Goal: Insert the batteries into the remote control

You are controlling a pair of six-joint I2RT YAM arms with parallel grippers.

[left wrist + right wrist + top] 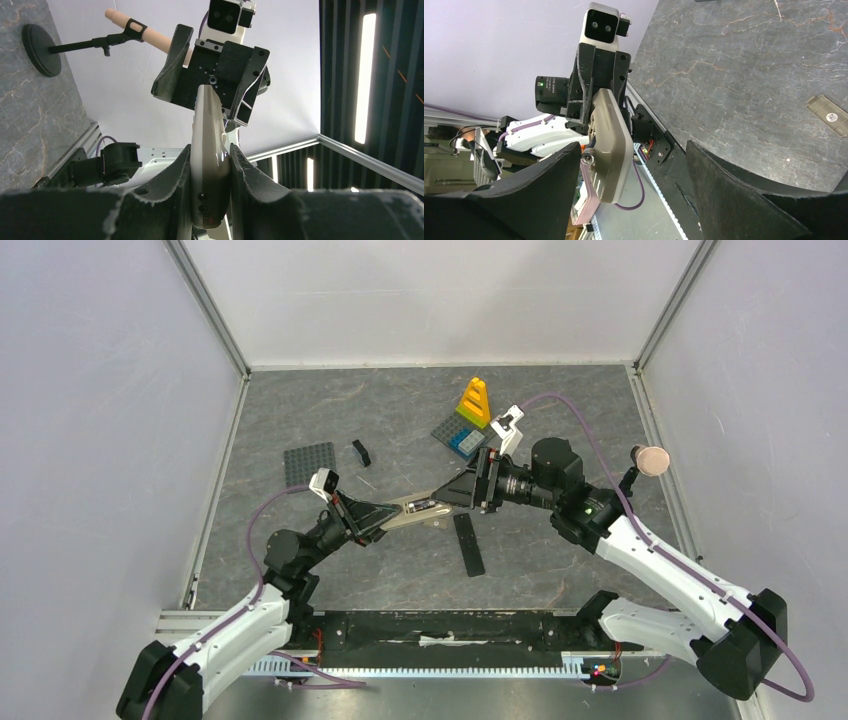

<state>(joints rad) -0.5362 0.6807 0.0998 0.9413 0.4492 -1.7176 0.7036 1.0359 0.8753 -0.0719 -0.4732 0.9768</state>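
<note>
Our left gripper is closed on one end of the remote control. The far end is between the wide-apart jaws of our right gripper, which do not touch it. A battery lies in the slot.

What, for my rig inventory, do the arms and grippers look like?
The left arm and right arm have white shells, black joints and purple cables. The left gripper and right gripper are black with wedge-shaped fingers, each topped by a white camera. A green light glows on the left arm.
</note>
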